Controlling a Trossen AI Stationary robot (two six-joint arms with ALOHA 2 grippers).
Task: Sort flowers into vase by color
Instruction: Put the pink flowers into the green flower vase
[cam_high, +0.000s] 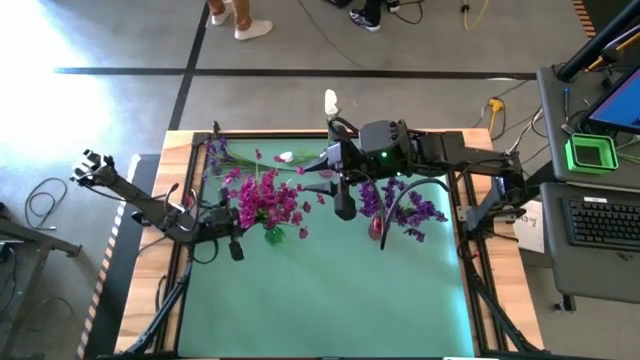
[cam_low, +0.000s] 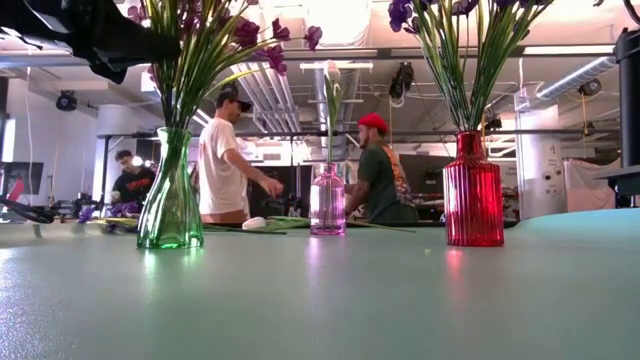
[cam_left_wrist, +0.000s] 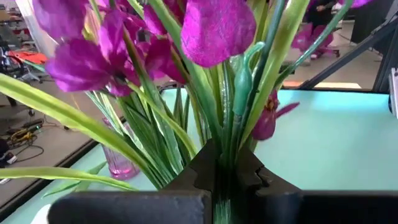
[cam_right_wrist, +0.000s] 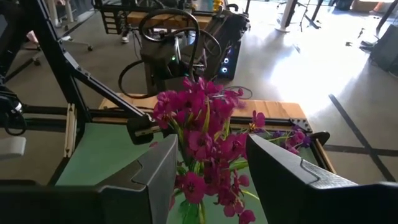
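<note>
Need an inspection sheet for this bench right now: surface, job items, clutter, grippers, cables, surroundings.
Surface: green mat, front half bare.
Job's things: pink flowers in green vase; purple flowers in red vase; white bud in pink vase; loose stems at the far edge.
Clutter: nothing seen.
Grippers: left gripper shut on pink flowers' stems; right gripper open above the pink flowers.
Cables: floor cables left of the table.
Surroundings: people behind the table.
</note>
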